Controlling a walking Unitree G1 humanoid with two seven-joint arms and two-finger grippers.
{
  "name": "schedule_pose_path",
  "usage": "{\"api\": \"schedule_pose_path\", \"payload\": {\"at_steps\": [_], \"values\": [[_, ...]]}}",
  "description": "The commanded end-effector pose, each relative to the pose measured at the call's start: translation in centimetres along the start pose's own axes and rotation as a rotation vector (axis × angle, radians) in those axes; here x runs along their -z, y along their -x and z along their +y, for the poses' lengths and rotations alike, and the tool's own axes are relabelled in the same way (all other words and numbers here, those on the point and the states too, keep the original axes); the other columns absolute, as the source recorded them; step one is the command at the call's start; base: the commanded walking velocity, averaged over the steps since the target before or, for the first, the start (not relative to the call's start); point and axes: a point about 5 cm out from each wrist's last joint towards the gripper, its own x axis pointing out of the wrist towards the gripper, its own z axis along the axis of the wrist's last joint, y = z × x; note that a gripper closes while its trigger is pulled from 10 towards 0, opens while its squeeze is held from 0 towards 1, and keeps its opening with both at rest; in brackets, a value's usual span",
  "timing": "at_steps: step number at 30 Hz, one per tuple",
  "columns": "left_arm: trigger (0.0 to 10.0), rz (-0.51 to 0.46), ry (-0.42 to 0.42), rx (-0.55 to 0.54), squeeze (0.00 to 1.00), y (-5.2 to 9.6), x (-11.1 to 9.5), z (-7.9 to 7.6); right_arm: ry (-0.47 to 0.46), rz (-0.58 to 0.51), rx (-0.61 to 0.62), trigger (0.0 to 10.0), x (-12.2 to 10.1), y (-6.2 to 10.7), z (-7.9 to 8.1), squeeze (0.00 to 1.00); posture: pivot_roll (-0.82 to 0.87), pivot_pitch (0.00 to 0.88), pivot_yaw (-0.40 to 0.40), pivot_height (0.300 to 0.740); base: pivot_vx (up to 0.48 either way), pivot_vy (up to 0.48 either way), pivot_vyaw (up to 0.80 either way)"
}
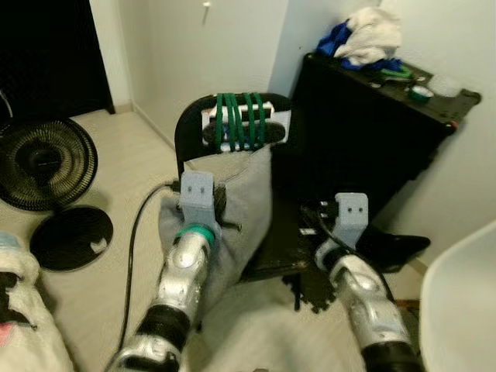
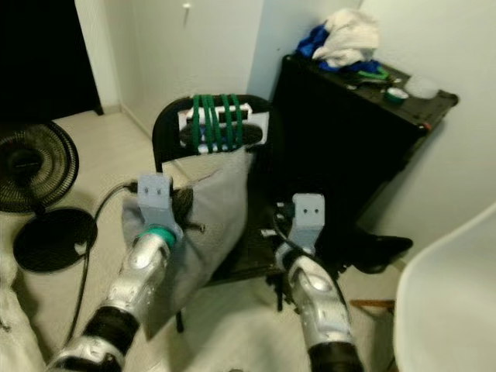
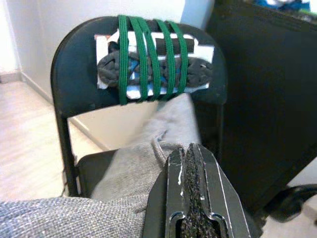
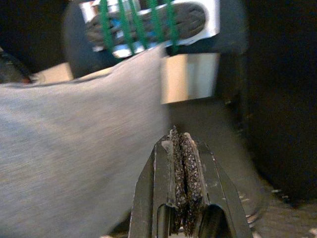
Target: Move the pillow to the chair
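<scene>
A grey pillow (image 1: 242,198) hangs from my left gripper in front of a black folding chair (image 1: 188,128), whose backrest is wrapped with green cord (image 1: 240,120). My left gripper (image 1: 223,211) is at the pillow's near left edge. In the left wrist view its fingers (image 3: 174,183) are pressed together, with puckered grey fabric (image 3: 124,168) at their tips. My right gripper (image 1: 316,222) is shut with nothing in it. It hovers over the dark seat just to the right of the pillow (image 4: 74,144), and the right wrist view shows the closed pads (image 4: 190,168).
A black cabinet (image 1: 372,124) with piled clothes (image 1: 364,35) stands right behind the chair. A floor fan (image 1: 43,163) and a black disc (image 1: 71,236) sit to the left, and a cable (image 1: 138,232) hangs from my left gripper. A white curved chair (image 1: 465,302) is at near right.
</scene>
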Motion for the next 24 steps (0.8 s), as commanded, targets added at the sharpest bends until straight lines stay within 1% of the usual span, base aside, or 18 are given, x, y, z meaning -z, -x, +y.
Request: {"api": "schedule_pose_path", "payload": {"at_steps": [1,24], "values": [[10.0,-0.08,-0.01,0.032,0.0,-0.45,-1.65,-0.74,-0.01,0.0,0.0,10.0,0.1,0.03,0.06,0.0,-0.05,0.0,-0.088,0.74,0.326,0.0,0.0],[10.0,-0.082,-0.011,0.027,0.0,-0.55,-1.75,-0.68,-0.016,-0.004,-0.007,10.0,0.05,-0.17,0.35,0.0,-0.05,0.0,-0.086,0.74,0.315,0.0,0.0]]}}
